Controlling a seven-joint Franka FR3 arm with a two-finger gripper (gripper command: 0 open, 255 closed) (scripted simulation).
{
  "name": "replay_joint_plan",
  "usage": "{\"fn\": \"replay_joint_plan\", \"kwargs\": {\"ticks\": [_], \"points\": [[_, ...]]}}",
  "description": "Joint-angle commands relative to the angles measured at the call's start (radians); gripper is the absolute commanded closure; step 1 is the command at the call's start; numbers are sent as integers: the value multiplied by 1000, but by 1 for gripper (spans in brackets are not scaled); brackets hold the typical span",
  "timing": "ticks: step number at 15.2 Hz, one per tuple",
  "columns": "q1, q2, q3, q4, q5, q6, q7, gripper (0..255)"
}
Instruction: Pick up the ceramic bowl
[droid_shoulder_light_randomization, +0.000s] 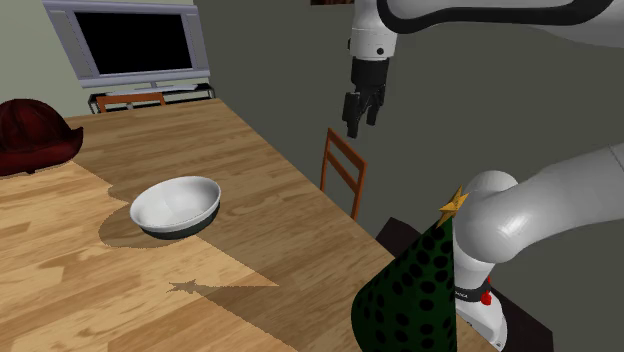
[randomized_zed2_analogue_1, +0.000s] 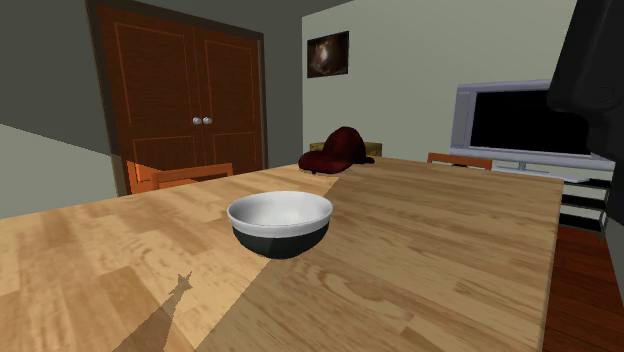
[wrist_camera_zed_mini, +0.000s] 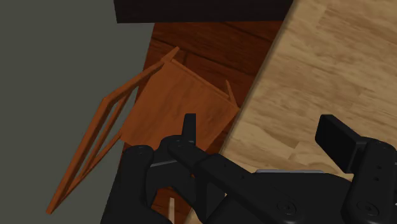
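The jaws stand wide apart, holding nothing. The gripper (droid_shoulder_light_randomization: 360, 124) hangs high over the table (droid_shoulder_light_randomization: 285, 235) edge at the shoulder view's right, above a chair (wrist_camera_zed_mini: 172, 105). The bowl (droid_shoulder_light_randomization: 176, 205) sits upright on the table, well apart to the left. The open jaws probably anticipate a grasp on its rim.
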Motion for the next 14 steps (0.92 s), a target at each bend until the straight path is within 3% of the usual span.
{"fn": "replay_joint_plan", "kwargs": {"ticks": [1, 14], "points": [[0, 0, 0, 0, 0, 0, 0, 0], [55, 372, 109, 119, 174, 274, 151, 0]]}}
